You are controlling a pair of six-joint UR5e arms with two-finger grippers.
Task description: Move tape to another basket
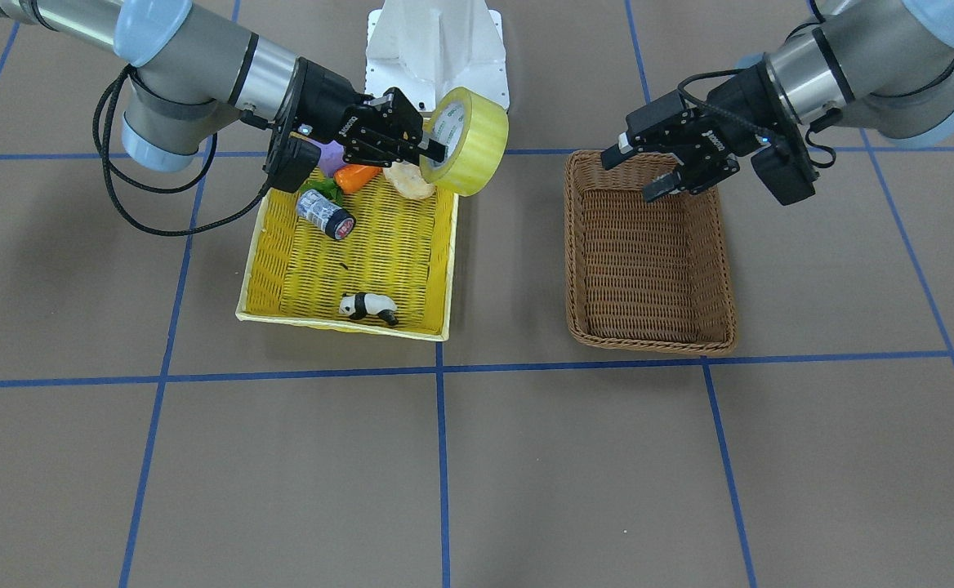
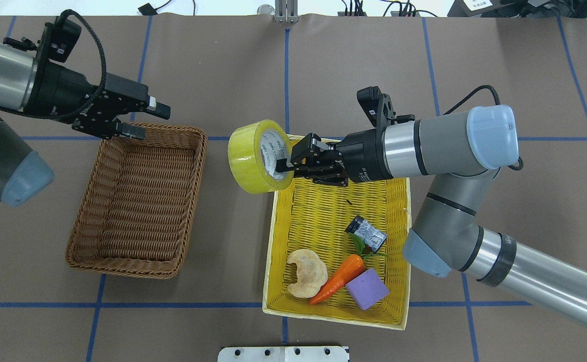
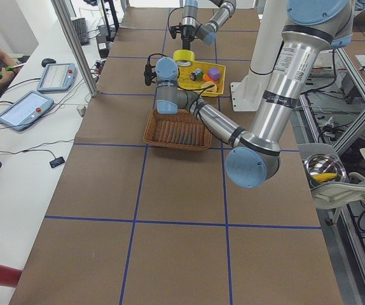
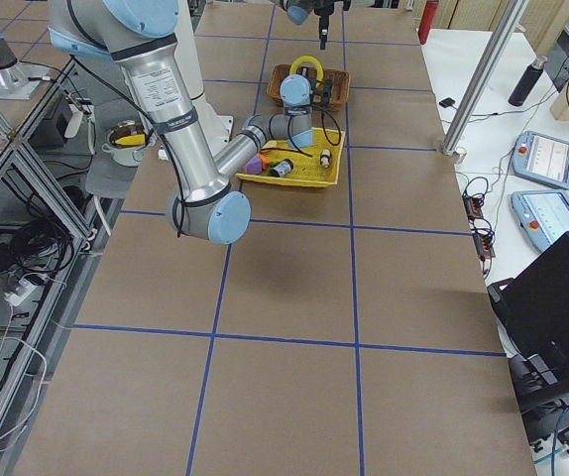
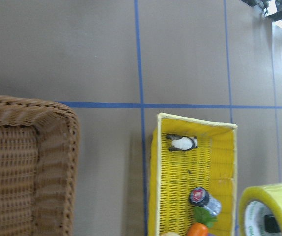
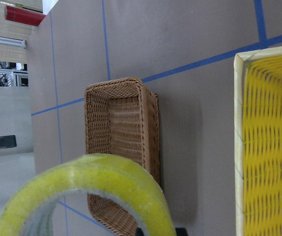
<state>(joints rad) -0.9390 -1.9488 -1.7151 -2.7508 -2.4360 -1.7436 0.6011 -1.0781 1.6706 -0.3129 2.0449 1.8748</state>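
The tape [image 1: 470,143], a wide yellowish roll with a white core, hangs in the air over the yellow basket's corner nearest the brown basket. My right gripper [image 1: 436,151] is shut on the tape's wall, one finger inside the core; this also shows in the overhead view [image 2: 282,168]. The tape shows in the overhead view [image 2: 253,157] and fills the bottom of the right wrist view [image 6: 89,191]. The brown wicker basket [image 2: 200,151] holds nothing that I can see. My left gripper [image 2: 149,120] is open and empty, raised over that basket's edge.
The yellow basket [image 2: 273,241] holds a grey cylinder with a black cap [image 2: 367,234], a carrot [image 2: 338,277], a purple block [image 2: 367,289], a beige piece [image 2: 306,271] and a panda figure [image 1: 369,307]. A strip of bare table separates the baskets.
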